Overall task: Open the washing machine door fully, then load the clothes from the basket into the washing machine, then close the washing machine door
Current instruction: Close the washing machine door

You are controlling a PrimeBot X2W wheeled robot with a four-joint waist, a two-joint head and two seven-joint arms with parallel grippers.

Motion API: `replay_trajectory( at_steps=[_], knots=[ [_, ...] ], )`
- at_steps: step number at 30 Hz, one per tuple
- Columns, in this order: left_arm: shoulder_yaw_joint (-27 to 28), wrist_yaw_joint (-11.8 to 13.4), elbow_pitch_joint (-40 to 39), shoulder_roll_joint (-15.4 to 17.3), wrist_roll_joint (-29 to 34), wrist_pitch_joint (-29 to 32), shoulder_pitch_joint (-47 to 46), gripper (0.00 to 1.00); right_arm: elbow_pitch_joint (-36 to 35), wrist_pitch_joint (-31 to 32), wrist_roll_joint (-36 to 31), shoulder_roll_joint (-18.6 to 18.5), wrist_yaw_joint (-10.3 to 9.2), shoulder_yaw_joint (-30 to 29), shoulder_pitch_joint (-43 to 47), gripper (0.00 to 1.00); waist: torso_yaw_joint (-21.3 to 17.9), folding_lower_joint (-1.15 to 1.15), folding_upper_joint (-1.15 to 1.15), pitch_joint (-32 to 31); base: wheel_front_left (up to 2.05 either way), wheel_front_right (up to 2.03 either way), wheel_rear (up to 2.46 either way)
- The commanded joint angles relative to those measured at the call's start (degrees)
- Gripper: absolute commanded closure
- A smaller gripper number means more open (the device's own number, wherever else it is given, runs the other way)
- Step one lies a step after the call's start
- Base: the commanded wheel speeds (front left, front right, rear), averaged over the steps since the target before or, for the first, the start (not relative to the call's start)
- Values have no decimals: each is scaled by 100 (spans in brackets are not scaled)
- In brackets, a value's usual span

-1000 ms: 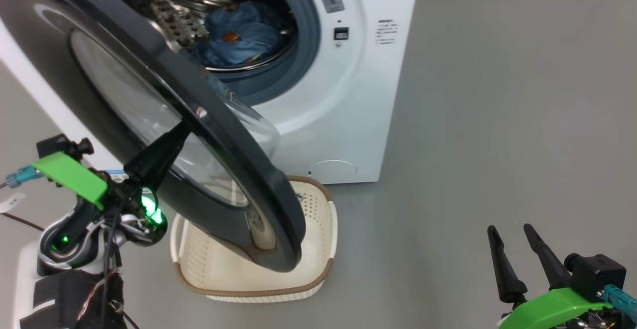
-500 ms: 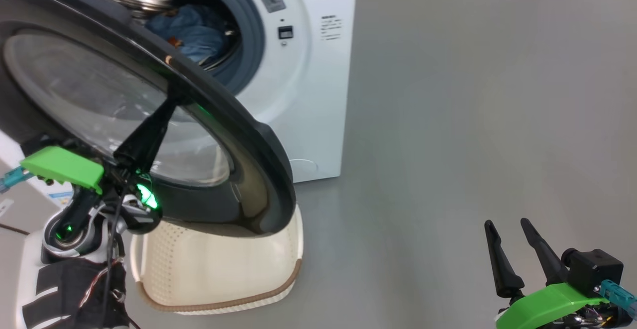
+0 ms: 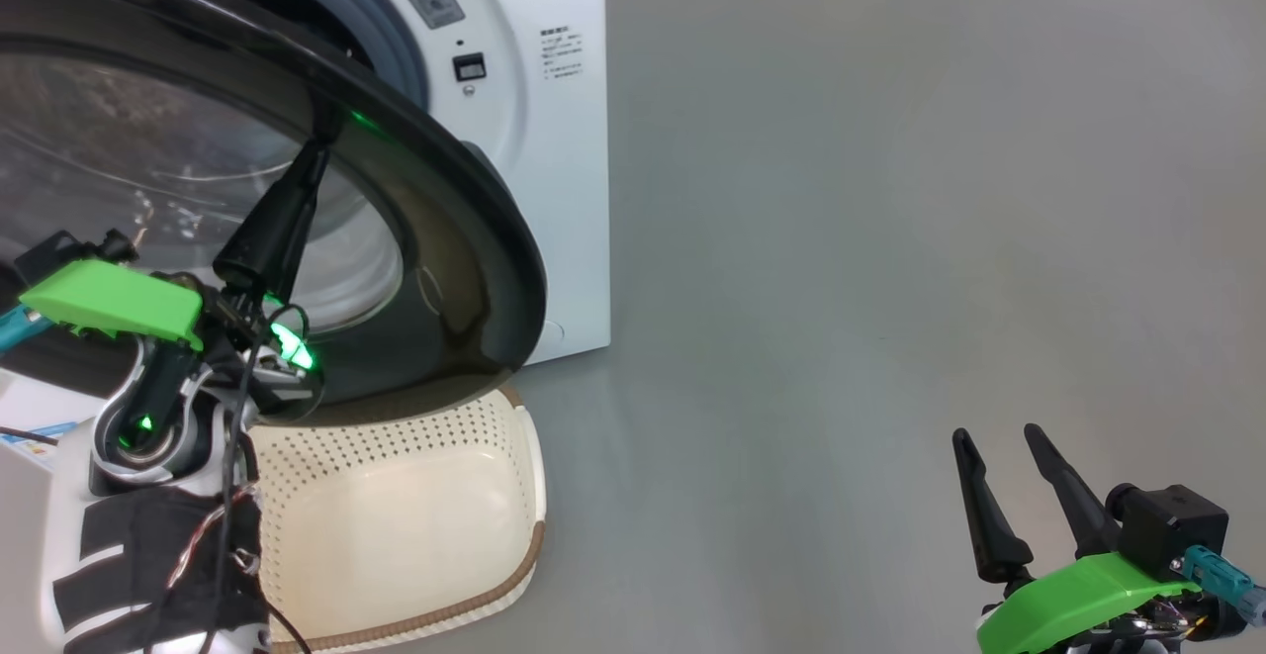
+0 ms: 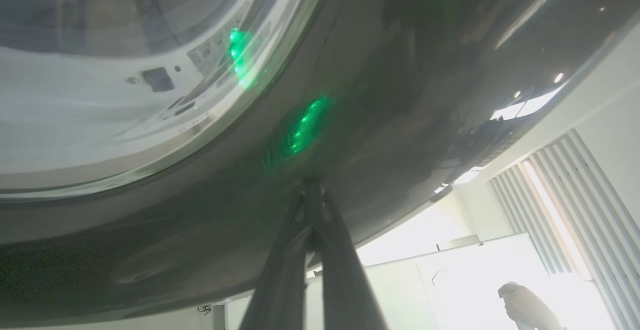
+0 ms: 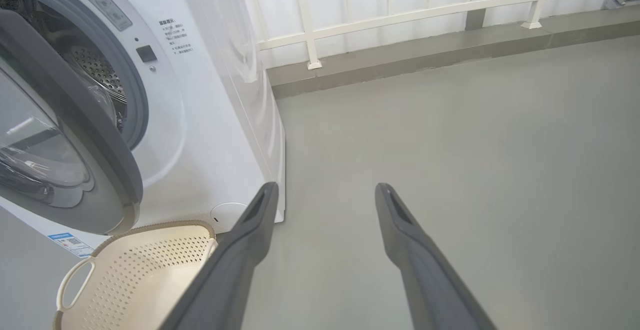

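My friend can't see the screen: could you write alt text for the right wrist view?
The right gripper points, fingers apart, over grey floor. At left stands the white washing machine, its door partly open, the cream basket below it.

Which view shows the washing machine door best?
Head view: the washing machine door shows most of its outer face and window. Left wrist view gives a close glossy patch; right wrist view shows its rim nearly edge-on, standing ajar.

We see the door (image 3: 475, 268) cut off by the top and left edges; it hides most of the washer's (image 3: 564, 189) opening and the basket's (image 3: 396, 515) far rim. We cannot read the washer's small print (image 3: 560, 50).
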Motion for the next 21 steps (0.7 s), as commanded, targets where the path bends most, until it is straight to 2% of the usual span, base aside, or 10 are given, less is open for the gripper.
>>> replay_trajectory(
  at_steps=[1,9,17,21],
  knots=[
    [129,-38,-100,187,13,-21,-153,100,-132,-76,76,-69,25,91,-199,0,-57,0,0,15,0,0,0],
    [148,-38,-73,194,16,-80,-73,100,-114,-98,79,-69,25,23,-161,0,9,0,0,16,0,0,0],
    [116,-38,-289,186,70,-256,102,100,-117,-120,80,-69,25,-101,-153,0,320,0,0,-30,0,0,0],
    [-53,-38,-619,253,472,-586,395,100,-126,-125,66,-69,25,-171,-118,0,505,0,0,-119,0,0,0]
  ],
)
